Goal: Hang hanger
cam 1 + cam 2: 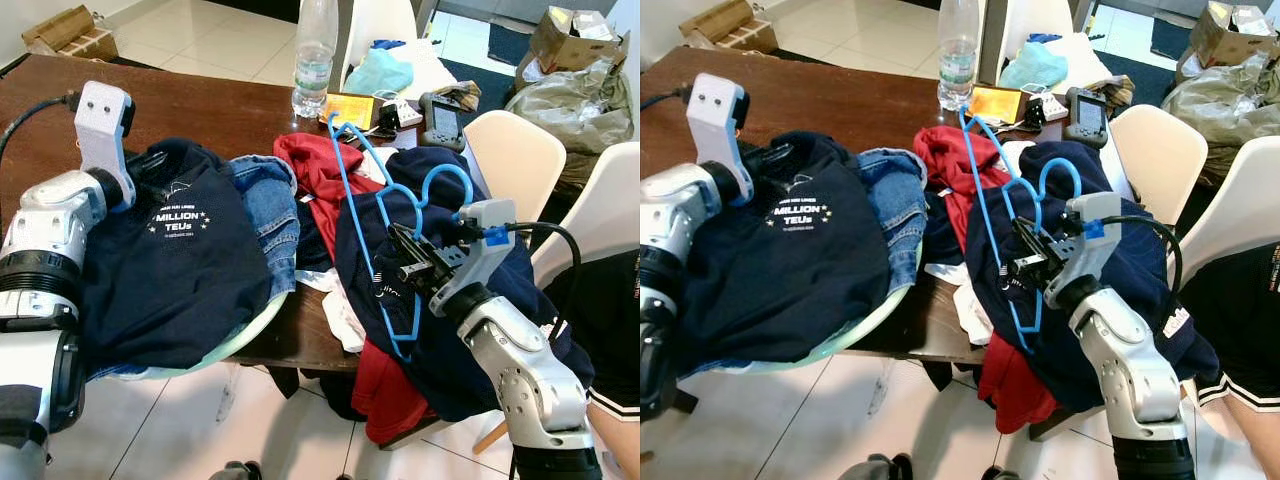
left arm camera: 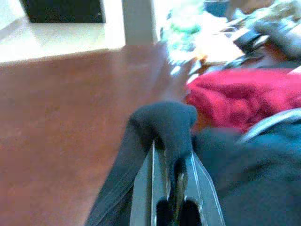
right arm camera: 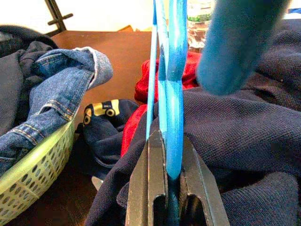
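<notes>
- Over the tabletop's [image 1: 200, 105] near right corner, the right gripper [image 1: 412, 258] pinches the blue hanger [image 1: 380, 215] between its fingers, the hanger resting upright against a navy garment [image 1: 500, 290].
- Toward the left edge, the left gripper [image 2: 171, 188] has its fingers pressed onto a fold of the dark T-shirt [image 1: 180, 260] lying on a green basket [image 3: 33, 174].
- Judgement: the hanger is secured; the next move calls for lifting the dark T-shirt and feeding an arm into a garment's neck.

The silver left arm reaches forward, its left gripper [image 2: 171, 188] with fingers pinched on dark fabric. The bent right arm's right gripper [image 3: 167, 183] clamps a blue plastic hanger [image 1: 370, 215].
</notes>
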You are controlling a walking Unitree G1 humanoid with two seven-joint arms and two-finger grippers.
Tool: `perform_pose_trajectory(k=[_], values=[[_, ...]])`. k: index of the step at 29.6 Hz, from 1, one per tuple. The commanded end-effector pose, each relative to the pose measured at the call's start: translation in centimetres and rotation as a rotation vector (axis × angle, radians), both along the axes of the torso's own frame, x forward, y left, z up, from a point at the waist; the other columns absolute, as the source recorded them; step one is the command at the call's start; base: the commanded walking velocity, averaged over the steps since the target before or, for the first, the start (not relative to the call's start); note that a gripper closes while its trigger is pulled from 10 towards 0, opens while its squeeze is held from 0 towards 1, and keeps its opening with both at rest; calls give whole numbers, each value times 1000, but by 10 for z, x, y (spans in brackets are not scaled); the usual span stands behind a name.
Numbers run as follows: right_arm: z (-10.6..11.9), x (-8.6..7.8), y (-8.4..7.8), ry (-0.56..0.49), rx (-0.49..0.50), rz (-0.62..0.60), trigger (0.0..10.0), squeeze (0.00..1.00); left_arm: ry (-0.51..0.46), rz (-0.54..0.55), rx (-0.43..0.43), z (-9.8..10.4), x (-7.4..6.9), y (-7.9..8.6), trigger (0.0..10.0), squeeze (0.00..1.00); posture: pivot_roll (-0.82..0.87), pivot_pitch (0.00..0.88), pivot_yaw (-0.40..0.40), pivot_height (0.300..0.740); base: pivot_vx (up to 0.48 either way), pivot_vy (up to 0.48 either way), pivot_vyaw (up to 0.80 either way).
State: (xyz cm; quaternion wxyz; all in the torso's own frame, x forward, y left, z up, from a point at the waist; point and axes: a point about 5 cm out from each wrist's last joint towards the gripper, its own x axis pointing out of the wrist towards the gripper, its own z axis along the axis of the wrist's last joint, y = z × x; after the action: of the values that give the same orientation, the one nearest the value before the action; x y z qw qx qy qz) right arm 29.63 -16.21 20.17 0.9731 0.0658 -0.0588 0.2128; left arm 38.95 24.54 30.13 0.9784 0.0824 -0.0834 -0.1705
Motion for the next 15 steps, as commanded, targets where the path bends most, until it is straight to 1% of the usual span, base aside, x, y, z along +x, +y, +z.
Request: perform_pose_trajectory(k=[1, 2, 3, 4, 5, 6, 7, 8, 10, 11, 12, 14, 15], values=[[-4, 0, -2, 20, -10, -17, 10000, 0, -197, -196, -8, 52, -12, -34, 0, 0, 48, 171, -48, 740, 0, 0, 0], [-4, 0, -2, 19, -9, -17, 10000, 0, -257, -307, -14, 68, -22, -50, 0, 0, 48, 171, -48, 740, 0, 0, 0], [-3, 1, -2, 18, -9, -17, 10000, 0, -290, -403, -9, 78, -31, -63, 0, 0, 51, 170, -48, 740, 0, 0, 0], [-3, 1, -2, 18, -9, -17, 10000, 0, -290, -403, -9, 78, -31, -63, 0, 0, 51, 170, -48, 740, 0, 0, 0], [-3, 2, -2, 16, -8, -18, 10000, 0, -311, -506, 5, 86, -42, -78, 0, 0, 53, 168, -46, 740, 0, 0, 0], [-3, 2, -2, 16, -8, -18, 10000, 0, -311, -506, 5, 86, -42, -78, 0, 0, 53, 168, -46, 740, 0, 0, 0], [-2, 2, -2, 13, -7, -19, 10000, 0, -315, -607, 34, 90, -52, -92, 0, 0, 55, 165, -45, 740, 0, 0, 0], [-1, 4, -3, 9, -6, -21, 10000, 0, -300, -698, 68, 89, -62, -104, 0, 0, 54, 163, -42, 740, 0, 0, 0], [-1, 4, -3, 9, -6, -21, 10000, 0, -300, -698, 68, 89, -62, -104, 0, 0, 54, 163, -42, 740, 0, 0, 0], [0, 5, -4, 4, -6, -24, 10000, 0, -286, -759, 100, 86, -68, -112, 0, 0, 54, 162, -42, 740, 0, 0, 0], [2, 6, -6, -2, -8, -28, 10000, 0, -252, -808, 146, 78, -71, -117, 0, 0, 55, 160, -40, 740, 0, 0, 0], [2, 6, -6, -2, -8, -28, 10000, 0, -252, -808, 146, 78, -71, -117, 0, 0, 55, 160, -40, 740, 0, 0, 0], [3, 7, -7, -5, -10, -30, 10000, 0, -230, -833, 174, 72, -72, -120, 0, 0, 55, 160, -40, 740, 0, 0, 0]])
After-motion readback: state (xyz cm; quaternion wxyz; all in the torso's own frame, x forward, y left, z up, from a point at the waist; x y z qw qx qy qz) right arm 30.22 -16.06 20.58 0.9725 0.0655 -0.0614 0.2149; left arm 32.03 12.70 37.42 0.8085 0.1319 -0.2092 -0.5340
